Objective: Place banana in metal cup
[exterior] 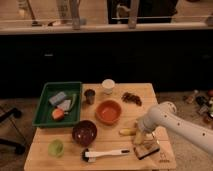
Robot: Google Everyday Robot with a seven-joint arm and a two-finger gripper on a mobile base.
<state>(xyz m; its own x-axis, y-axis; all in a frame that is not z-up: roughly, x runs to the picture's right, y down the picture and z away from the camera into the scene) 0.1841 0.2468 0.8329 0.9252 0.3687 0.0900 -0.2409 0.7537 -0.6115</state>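
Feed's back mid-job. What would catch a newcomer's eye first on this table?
The white robot arm extending in from the right dominates. Its gripper sits low at the right front of the wooden table, next to the small yellow banana. Next come the bright orange bowl at centre and the green plastic tray at left, with the small dark grey metal cup just right of the tray.
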